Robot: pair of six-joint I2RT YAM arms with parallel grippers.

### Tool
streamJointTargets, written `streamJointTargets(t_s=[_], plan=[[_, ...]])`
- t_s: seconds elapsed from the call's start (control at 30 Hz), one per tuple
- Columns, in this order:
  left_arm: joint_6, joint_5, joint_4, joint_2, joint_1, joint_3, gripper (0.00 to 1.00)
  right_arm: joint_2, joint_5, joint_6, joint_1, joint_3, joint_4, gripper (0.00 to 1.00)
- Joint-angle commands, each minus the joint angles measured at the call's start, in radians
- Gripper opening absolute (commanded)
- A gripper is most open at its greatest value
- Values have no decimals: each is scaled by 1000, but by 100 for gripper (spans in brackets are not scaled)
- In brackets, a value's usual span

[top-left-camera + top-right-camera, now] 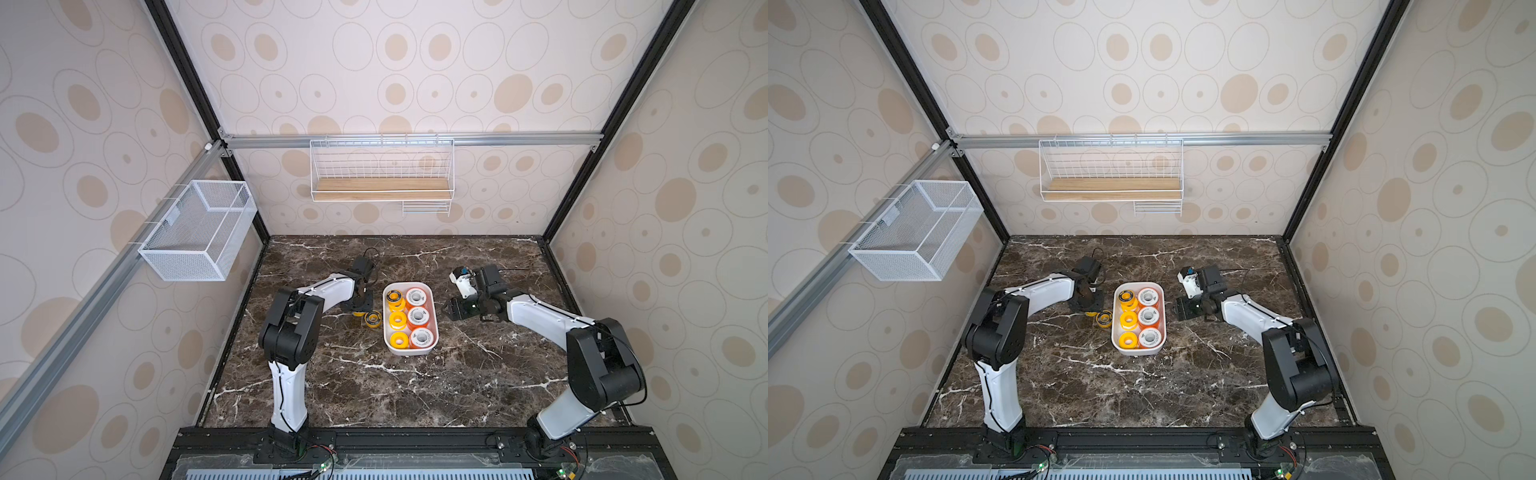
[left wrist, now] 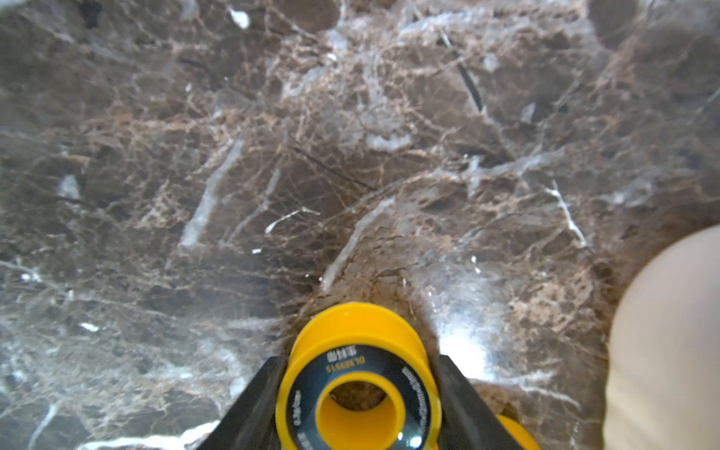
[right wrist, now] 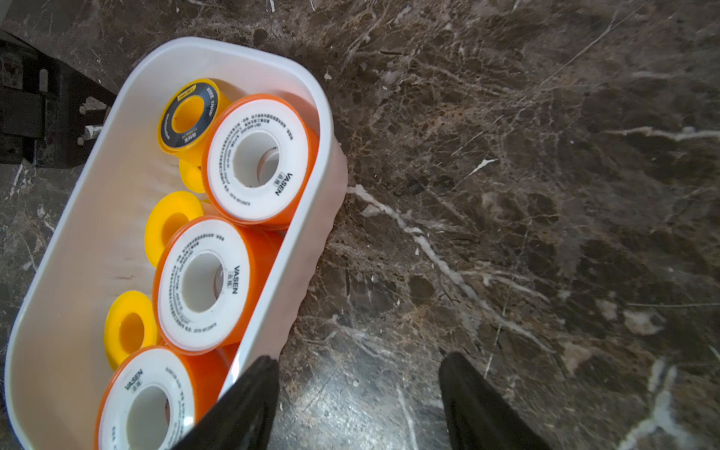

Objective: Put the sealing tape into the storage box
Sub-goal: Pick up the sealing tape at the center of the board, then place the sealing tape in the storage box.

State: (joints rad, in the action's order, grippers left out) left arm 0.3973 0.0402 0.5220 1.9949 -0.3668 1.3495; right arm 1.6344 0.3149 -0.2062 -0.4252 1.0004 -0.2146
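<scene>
Left wrist view gives what the top views almost hide: the left hand [image 2: 359, 362] pinches a ringed spool [image 2: 356, 331], yellow with a black ring on its face, and one black finger lies against each side of it. Whether this spool touches the dark marble desk [image 2: 272, 156] I cannot tell. Beside it, the border cuts the loose spool [image 2: 520, 432] down to a small yellow piece. A pale shape [image 2: 662, 350] on one side is too blurred to name.

In both top views only a little yellow shows under the left hand. The loose spool [image 1: 372, 319] appears whole there. It lies flat on the desk between that hand and the box [image 1: 409, 354], just beside its wall.

Right wrist view looks into the box from close. Three orange spools [image 3: 204, 284] with white faces sit along one long wall, and plain yellow spools [image 3: 130, 327] along the other. A second black-ring spool [image 3: 191, 115] leans on a yellow one at the far end. The near end of the box is cut off. The right hand [image 3: 360, 358] is spread over bare desk and grips nothing. One finger overlaps the box wall in the picture, but contact is not clear.
</scene>
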Motion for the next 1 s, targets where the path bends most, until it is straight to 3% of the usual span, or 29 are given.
streamJointTargets(t_s=[0.0, 0.27, 0.63, 0.97], plan=[[6, 42, 45, -47, -5, -4, 57, 24, 50, 1, -1, 27, -11, 71], [11, 42, 59, -149, -9, -36, 57, 59, 135, 4, 0, 44, -9, 65], [6, 7, 102, -248, -82, -39, 57, 77, 234, 8, -1, 54, 4, 58], [18, 23, 147, -292, -214, -8, 58, 117, 298, 11, -4, 76, -9, 47]])
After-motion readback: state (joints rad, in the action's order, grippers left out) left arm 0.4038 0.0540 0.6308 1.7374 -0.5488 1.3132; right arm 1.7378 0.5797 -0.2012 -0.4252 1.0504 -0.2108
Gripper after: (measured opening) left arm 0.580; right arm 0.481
